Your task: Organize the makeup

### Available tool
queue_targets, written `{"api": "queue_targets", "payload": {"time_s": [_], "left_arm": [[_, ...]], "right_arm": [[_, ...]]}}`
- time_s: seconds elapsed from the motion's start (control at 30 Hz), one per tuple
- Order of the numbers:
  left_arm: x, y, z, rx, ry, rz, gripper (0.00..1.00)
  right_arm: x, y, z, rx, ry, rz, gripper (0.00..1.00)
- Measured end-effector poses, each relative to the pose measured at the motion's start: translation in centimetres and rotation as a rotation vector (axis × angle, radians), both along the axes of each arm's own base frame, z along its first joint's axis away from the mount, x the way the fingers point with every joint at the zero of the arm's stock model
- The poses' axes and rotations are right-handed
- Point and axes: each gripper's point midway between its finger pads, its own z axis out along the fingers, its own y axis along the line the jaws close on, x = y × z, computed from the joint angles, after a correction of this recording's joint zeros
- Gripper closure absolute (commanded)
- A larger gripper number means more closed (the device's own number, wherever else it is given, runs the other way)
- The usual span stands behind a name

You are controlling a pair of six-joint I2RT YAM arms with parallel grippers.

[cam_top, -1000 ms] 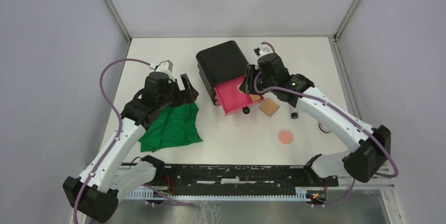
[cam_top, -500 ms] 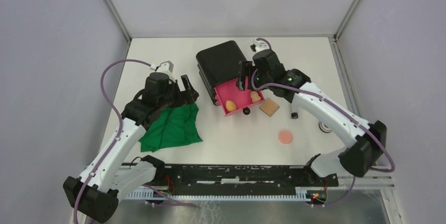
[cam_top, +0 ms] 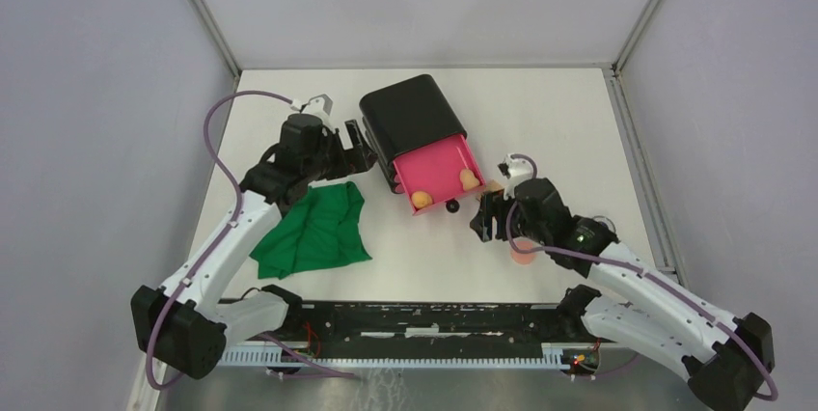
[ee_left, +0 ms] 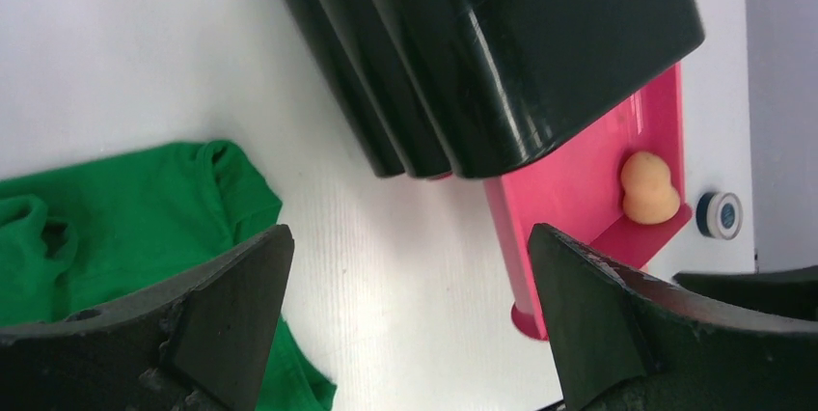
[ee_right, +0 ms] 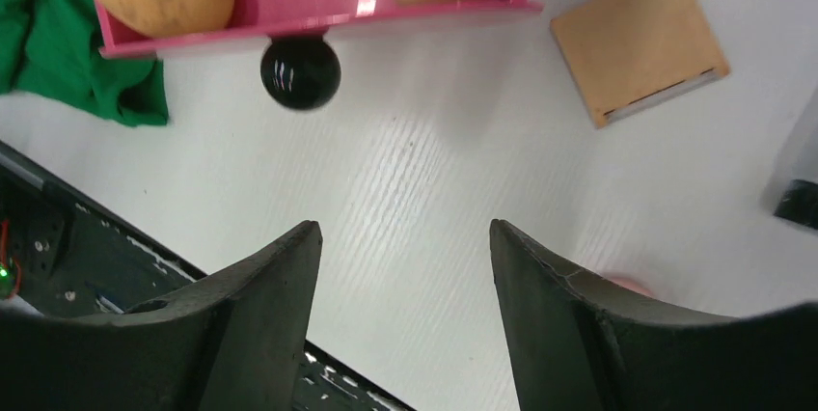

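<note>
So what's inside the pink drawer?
Two orange makeup sponges sit in the pink drawer: the left sponge and the right sponge, one in each front corner. The drawer's back part sits under the black box, so anything there is hidden.

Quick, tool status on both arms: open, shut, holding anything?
Left tool: open, holding nothing.
Right tool: open, holding nothing.

The right fingers [ee_right: 253, 324] have drawn back from the pink drawer [cam_top: 439, 165] toward the near worktop edge, leaving both orange sponges [cam_top: 422, 199] inside. The left fingers [ee_left: 193, 324] have shifted off the green cloth [cam_top: 313, 232] toward the black box [cam_top: 413, 114].
</note>
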Motion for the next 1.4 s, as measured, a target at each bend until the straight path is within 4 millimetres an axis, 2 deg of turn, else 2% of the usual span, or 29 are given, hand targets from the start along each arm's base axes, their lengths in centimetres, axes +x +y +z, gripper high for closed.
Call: {"api": "queue_targets", "payload": {"time_s": [0.07,0.13,0.2,0.4,0.6,0.87,1.13,1.4], "left_arm": [[0.8,-0.3,0.5,-0.011,-0.014,0.003,0.01],[1.6,-0.8,0.9,-0.025,-0.023,0.009,0.01],[2.4,-1.1,1.1,-0.035,-0.027,0.014,0.01],[2.8,-1.3,1.0,-0.046,-0.025,0.021,0.01],[2.8,-1.2,1.0,-0.042,-0.026,0.029,0.01],[2.9,-0.9,1.1,-0.035,-0.031,0.041,0.01],[2.8,-0.9,1.4,-0.038,-0.039,0.042,0.01],[2.6,-0.6,1.9,-0.038,-0.052,0.049,0.01]], "right_arm": [[-1.2,0.1,-1.8,0.009,0.004,0.032,0.31],[-1.7,0.4,-2.7,0.008,-0.013,0.053,0.31],[-1.3,1.3,-3.0,0.007,-0.044,0.066,0.31],[0.7,3.8,-4.2,0.02,-0.101,0.074,0.35],[2.1,5.1,-5.0,0.025,-0.124,0.054,0.44],[2.9,5.0,-4.0,0.017,-0.169,0.028,0.45],[4.4,6.0,-0.7,0.054,-0.247,0.02,0.45],[5.9,6.9,-0.5,0.016,-0.25,0.003,0.45]]}}
